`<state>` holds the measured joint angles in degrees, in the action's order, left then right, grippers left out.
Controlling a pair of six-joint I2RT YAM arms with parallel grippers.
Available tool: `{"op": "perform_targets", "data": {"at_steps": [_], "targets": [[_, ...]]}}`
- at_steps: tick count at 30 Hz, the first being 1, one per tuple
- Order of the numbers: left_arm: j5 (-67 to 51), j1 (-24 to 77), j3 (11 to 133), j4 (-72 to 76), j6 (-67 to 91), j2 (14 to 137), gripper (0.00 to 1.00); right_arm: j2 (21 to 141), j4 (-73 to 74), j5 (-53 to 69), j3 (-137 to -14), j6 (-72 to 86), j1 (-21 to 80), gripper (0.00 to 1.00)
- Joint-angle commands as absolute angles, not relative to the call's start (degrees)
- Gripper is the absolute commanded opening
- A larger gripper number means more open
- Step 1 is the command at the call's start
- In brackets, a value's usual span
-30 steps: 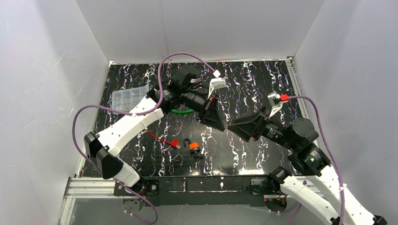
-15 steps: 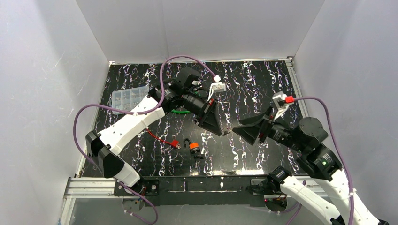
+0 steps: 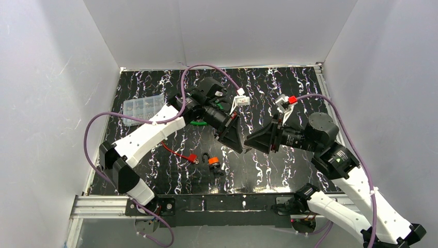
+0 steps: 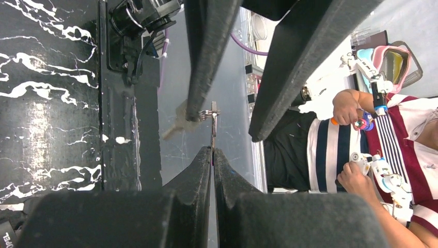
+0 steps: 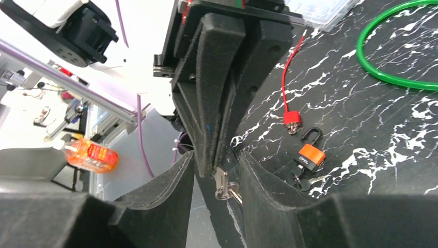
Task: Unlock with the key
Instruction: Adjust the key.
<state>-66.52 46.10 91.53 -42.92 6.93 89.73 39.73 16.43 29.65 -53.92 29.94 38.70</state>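
My left gripper (image 3: 239, 148) is held over the middle of the table, shut on a small silver key (image 5: 221, 180). The key pokes out past the tips, with a key ring (image 5: 223, 195) on it. In the left wrist view the key (image 4: 213, 129) is edge-on above the closed tips of the left gripper (image 4: 212, 151). My right gripper (image 5: 217, 155) is open. Its fingers (image 5: 263, 191) stand on either side of the key and the left tips, one finger close to the ring. The orange padlock (image 3: 213, 163) lies on the table below, shackle up, with dark keys beside it.
A small red padlock (image 3: 192, 158) on a red cable lies left of the orange one. A green cable loop (image 5: 397, 57) and a clear plastic parts box (image 3: 139, 107) sit further back left. White walls enclose the black marbled table (image 3: 279, 88).
The right gripper drew back to the right, then swung in again and now straddles the key at the left gripper's tips, its jaws narrower than before. The left gripper stayed shut on the key.
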Motion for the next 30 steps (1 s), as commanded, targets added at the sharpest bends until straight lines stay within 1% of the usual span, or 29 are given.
{"op": "perform_targets", "data": {"at_steps": [1, 6, 11, 15, 18, 21, 22, 27, 30], "targets": [[-68.12, 45.74, 93.65, -46.35, 4.22, 89.44, 0.0, 40.75, 14.27, 36.94, -57.0, 29.81, 38.48, 0.41], [-68.18, 45.78, 94.71, -47.92, 2.79, 89.86, 0.0, 42.0, 17.02, 41.46, -57.24, 29.28, 38.19, 0.39], [-68.18, 45.78, 95.66, -49.34, 1.64, 90.13, 0.0, 42.14, 19.39, 42.35, -57.36, 28.19, 37.97, 0.32], [-68.12, 45.79, 96.07, -49.84, 1.28, 90.29, 0.0, 42.36, 22.11, 41.72, -58.04, 26.72, 37.81, 0.29], [-68.11, 45.8, 96.39, -50.05, 1.2, 90.49, 0.0, 42.61, 22.8, 41.63, -58.66, 26.6, 37.63, 0.17], [-68.02, 45.87, 96.42, -50.06, 1.02, 90.55, 0.0, 42.93, 23.4, 41.57, -59.35, 26.62, 37.53, 0.02], [-67.95, 45.83, 96.51, -50.1, 0.8, 90.61, 0.0, 43.05, 23.5, 41.66, -59.45, 26.69, 37.5, 0.01], [-67.32, 45.84, 98.1, -51.6, -1.5, 91.06, 0.0, 43.72, 25.24, 42.84, -59.59, 26.51, 37.36, 0.01], [-67.13, 45.81, 98.64, -52.1, -2.37, 91.35, 0.0, 43.96, 26.01, 43.67, -59.25, 26.14, 37.26, 0.17]]}}
